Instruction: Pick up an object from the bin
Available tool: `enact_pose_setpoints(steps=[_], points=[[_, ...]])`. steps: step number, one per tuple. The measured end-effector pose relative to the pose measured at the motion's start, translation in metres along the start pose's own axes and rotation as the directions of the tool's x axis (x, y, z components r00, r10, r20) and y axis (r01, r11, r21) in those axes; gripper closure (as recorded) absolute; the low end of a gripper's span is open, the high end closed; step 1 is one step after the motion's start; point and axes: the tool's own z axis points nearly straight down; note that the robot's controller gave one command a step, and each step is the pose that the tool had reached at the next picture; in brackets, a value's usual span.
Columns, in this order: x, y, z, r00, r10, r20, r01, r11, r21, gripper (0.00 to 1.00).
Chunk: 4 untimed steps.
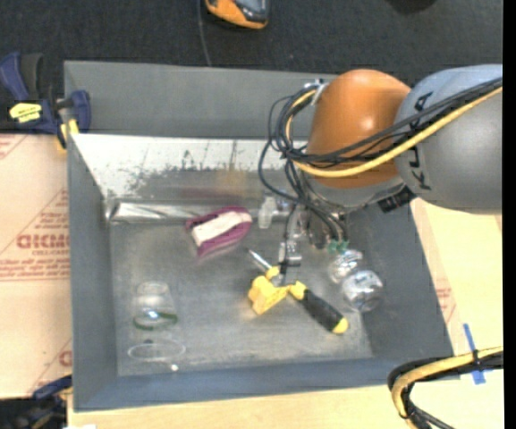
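Observation:
My gripper (280, 271) reaches down in the middle of the bin, its slim fingers just above the yellow end of a yellow and black tool (295, 300) that lies on the floor. The fingertips stand close to the tool's yellow head, and nothing shows between them. A purple and white block (219, 231) lies to the left of the gripper. Two clear plastic cups (354, 278) lie on their sides just right of it.
A clear glass (153, 313) stands near the bin's front left, with a clear lid in front of it. The orange dome and cables of the arm hang over the bin's back right.

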Motion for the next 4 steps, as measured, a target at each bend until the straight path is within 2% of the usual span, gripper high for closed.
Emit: enact_pose_setpoints(steps=[1, 2, 3, 4], points=[[-0.002, 0.000, -0.005, 1.000, 0.001, 0.008, -0.001, 1.000, -0.001, 0.00], [0.000, -0.013, 0.045, 0.991, -0.136, 0.010, 0.136, 0.991, 0.002, 0.00], [0.004, -0.021, 0.066, 0.969, -0.246, 0.007, 0.246, 0.969, 0.002, 0.00], [0.011, -0.032, 0.067, 0.954, -0.299, 0.007, 0.299, 0.954, 0.004, 0.00]])
